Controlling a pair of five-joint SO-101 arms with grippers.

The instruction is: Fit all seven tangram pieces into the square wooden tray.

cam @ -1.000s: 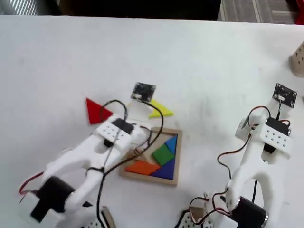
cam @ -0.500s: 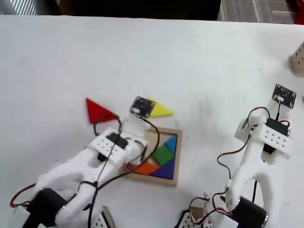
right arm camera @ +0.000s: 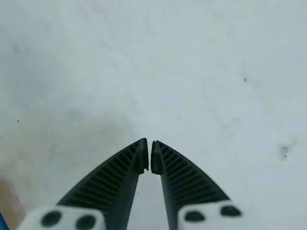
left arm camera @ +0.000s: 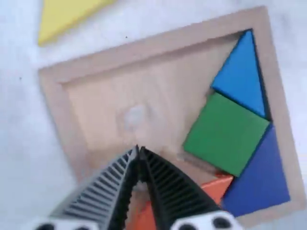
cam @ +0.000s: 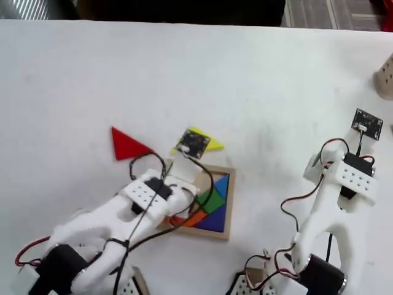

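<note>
From where I stand, the square wooden tray (cam: 231,206) (left arm camera: 144,46) lies on the white counter (cam: 258,80) close to the edge where the two arms are mounted, roughly midway along it. Four pieces sit inside, crowded toward the tray's side nearest the right arm. A light blue triangle (cam: 222,184) (left arm camera: 242,79) fills the far corner there. A green square (cam: 212,200) (left arm camera: 225,134) touches it. A dark blue triangle (cam: 215,220) (left arm camera: 259,182) runs along the same wall down to the near corner. An orange piece (cam: 193,218) (left arm camera: 218,189) lies against the near wall, touching the dark blue one.

The left arm (cam: 123,215) leans in over the tray. Its jaws are closed, tips meeting with nothing between them, low over the tray's wooden floor just beside the orange piece. I can't tell whether the tips touch the wood.

Two pieces lie outside on the counter. A yellow triangle (cam: 212,145) (left arm camera: 64,14) is just beyond the tray's far wall, and a red triangle (cam: 124,144) is farther toward the left arm's side, apart from the tray.

The right arm (cam: 334,203) stands well apart from the tray, toward the counter's right edge, with its jaws closed on nothing above the counter.
</note>
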